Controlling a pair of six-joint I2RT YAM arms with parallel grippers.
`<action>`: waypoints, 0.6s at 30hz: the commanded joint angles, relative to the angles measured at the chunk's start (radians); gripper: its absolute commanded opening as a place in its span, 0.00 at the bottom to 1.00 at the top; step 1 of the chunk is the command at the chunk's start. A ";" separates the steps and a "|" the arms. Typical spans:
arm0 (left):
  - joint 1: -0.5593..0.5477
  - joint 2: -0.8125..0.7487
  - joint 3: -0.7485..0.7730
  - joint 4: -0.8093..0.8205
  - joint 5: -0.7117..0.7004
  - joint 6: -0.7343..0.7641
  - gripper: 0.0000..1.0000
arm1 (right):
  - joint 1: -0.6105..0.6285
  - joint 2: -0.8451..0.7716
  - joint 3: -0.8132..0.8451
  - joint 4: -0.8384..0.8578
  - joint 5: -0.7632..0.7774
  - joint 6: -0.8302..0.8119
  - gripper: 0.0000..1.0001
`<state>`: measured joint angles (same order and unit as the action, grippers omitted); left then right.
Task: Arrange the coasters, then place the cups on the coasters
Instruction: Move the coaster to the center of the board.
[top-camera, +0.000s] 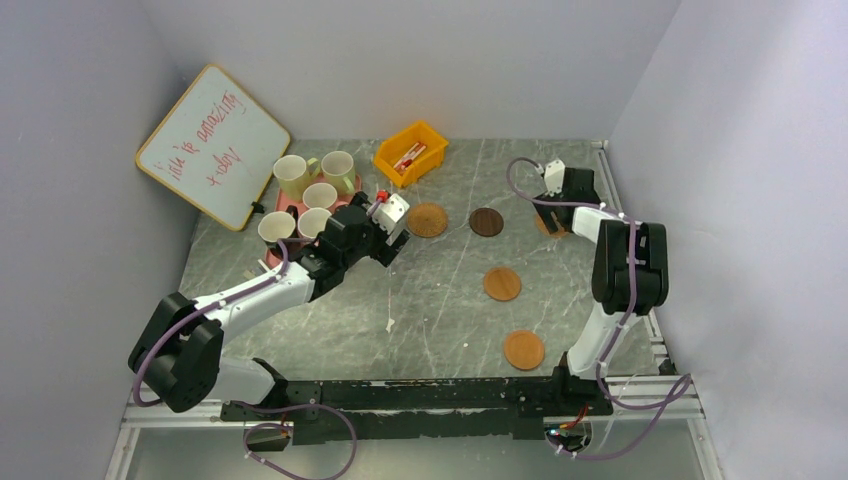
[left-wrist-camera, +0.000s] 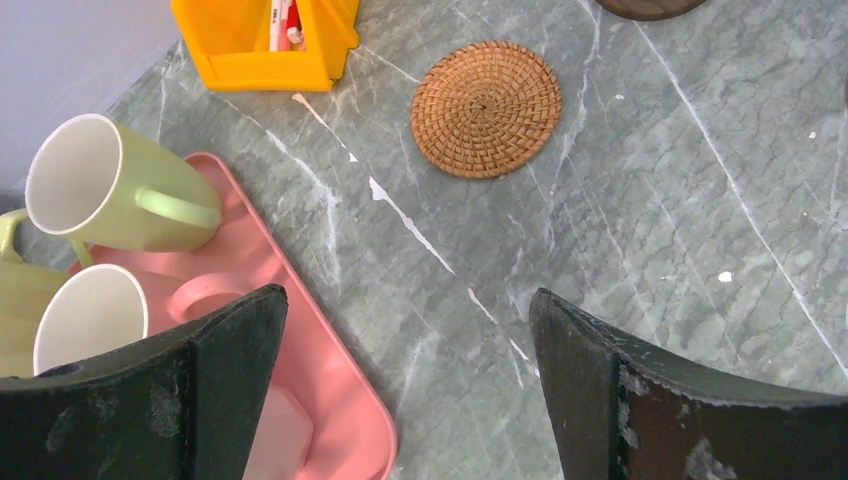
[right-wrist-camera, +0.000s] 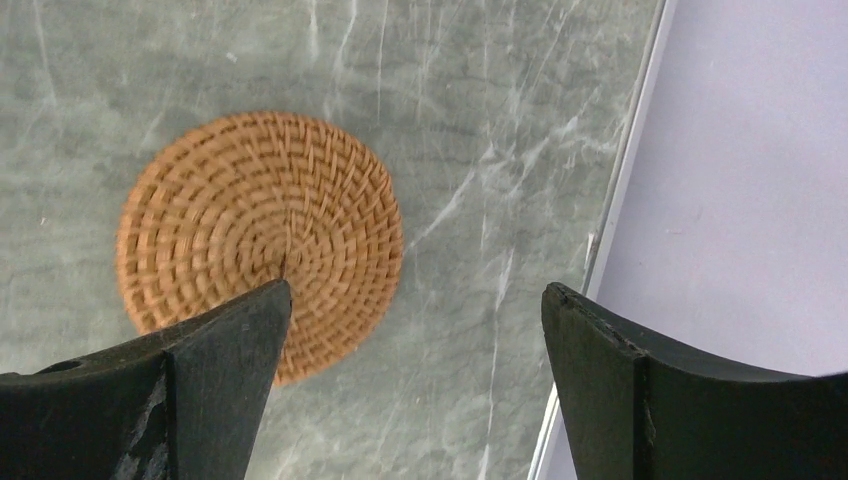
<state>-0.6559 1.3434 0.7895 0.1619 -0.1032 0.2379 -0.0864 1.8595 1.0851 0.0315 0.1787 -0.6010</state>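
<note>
Found coasters (top-camera: 502, 283) spread singly across table (top-camera: 430, 310), incl. one directly under right claw (right-wrist-camera: 415, 300), w/ no cup on any. Found all cups (top-camera: 320, 196) on pink tray (left-wrist-camera: 330, 385) at far left, beside left claw (left-wrist-camera: 400, 320). Noted both claws wide open, empty; judged arranging approx. done, cup placing not begun.

The left arm (top-camera: 250, 295) is stretched low and forward from its base toward the yellow bin (top-camera: 411, 153). The left gripper (top-camera: 394, 246) is held on the near side of that bin, its jaws spread wide with nothing gripped between them. The right arm (top-camera: 625, 265) is folded sharply at the elbow. The right gripper (top-camera: 549, 212) is pointed downward well to the right of the bin, its jaws likewise parted and empty.
</note>
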 joint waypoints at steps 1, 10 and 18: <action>0.004 -0.001 -0.004 0.054 -0.019 -0.018 0.96 | 0.001 -0.159 -0.046 0.051 -0.056 0.030 1.00; 0.005 0.005 -0.004 0.057 -0.023 -0.018 0.96 | 0.213 -0.411 -0.018 -0.141 -0.055 0.110 1.00; 0.006 0.003 -0.007 0.062 -0.026 -0.014 0.96 | 0.422 -0.404 -0.150 -0.063 0.074 0.093 1.00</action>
<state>-0.6548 1.3460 0.7891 0.1764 -0.1146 0.2379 0.3176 1.4006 0.9520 -0.0296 0.1692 -0.5201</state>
